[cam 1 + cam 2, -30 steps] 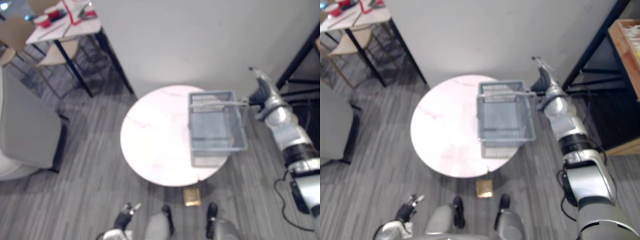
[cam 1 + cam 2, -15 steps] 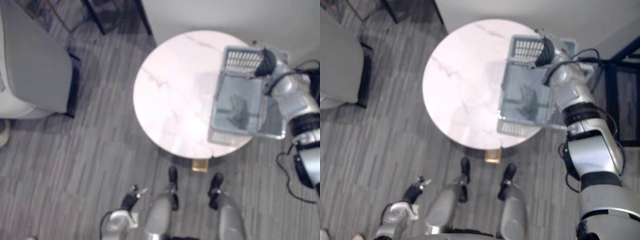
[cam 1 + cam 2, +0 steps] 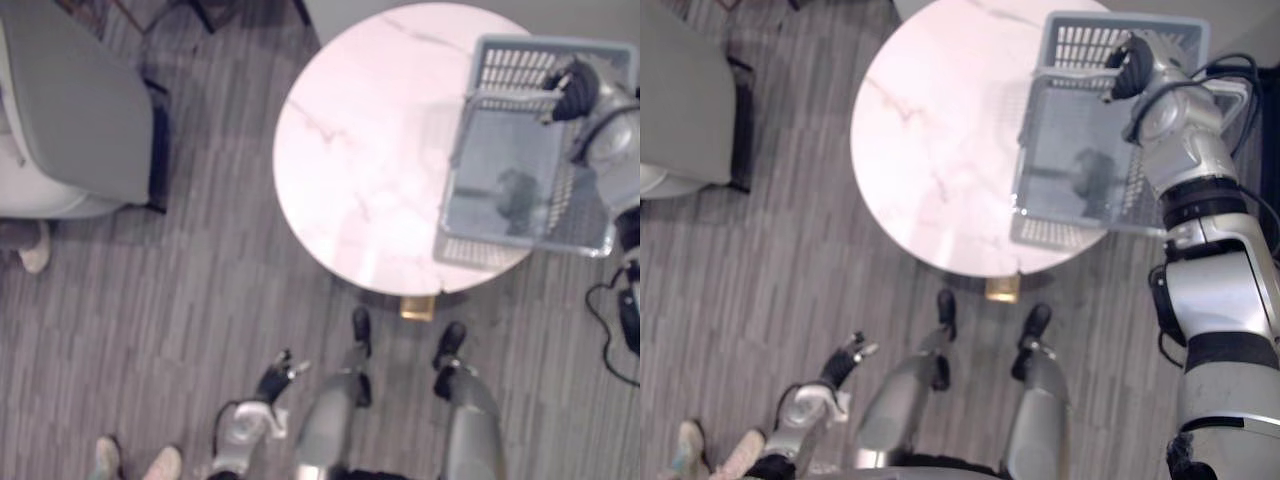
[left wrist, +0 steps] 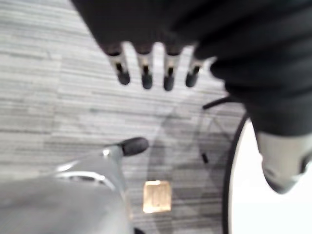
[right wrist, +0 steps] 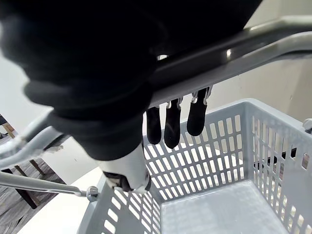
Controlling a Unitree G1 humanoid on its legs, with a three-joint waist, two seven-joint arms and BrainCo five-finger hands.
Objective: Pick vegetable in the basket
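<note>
Basket: A grey slotted plastic basket [image 3: 520, 68] was at the right side of the round table, its outer part reaching past the table's edge. Whether it stood on the top or hung just clear of it could not be told.
Basket floor: The bottom showed smooth grey plastic, with one dark patch of shadow near the middle.
Handle: A metal bar handle [image 5: 234, 53] crossed over the basket's far end, above the slotted end wall.
Right hand: The right hand [image 3: 1132, 68] was at the handle, the arm reaching in from the robot's right. Its dark-tipped fingers [image 5: 168, 124] were hooked round the bar, with the thumb below it, so the hand held the basket by its handle.
Left hand: The left hand [image 3: 272, 380] hung low at the robot's left side, over the floor and well apart from the table. Its fingers [image 4: 144, 73] were straight and loosely spread, holding nothing.
Table: The white marble-patterned table [image 3: 350, 150] stood on a gold-coloured base [image 4: 157, 196], a corner of which showed under the near edge.
Room: A grey upholstered chair [image 3: 80, 110] stood to the robot's left on the grey plank floor [image 3: 150, 320].
Bystanders: A person's pale shoes [image 3: 130, 462] showed near the left hand, and another shoe [image 3: 35, 250] by the chair.
</note>
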